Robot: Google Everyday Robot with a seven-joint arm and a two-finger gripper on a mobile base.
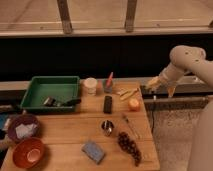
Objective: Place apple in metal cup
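The apple (133, 104) rests on the table (62, 127) near its right edge, untouched. The metal cup (107, 128) stands upright, nearer and to the left of the apple, apart from it. The gripper (161, 88) hangs just right of the apple, off the table edge, fingers spread and empty. Step in hand, by judgement: approach. The next move calls for lowering leftward to straddle the apple.

One raised view from the table's (65, 131) near edge, angled down toward its far edge, mid-distance, gripper (161, 88) off the far right corner.
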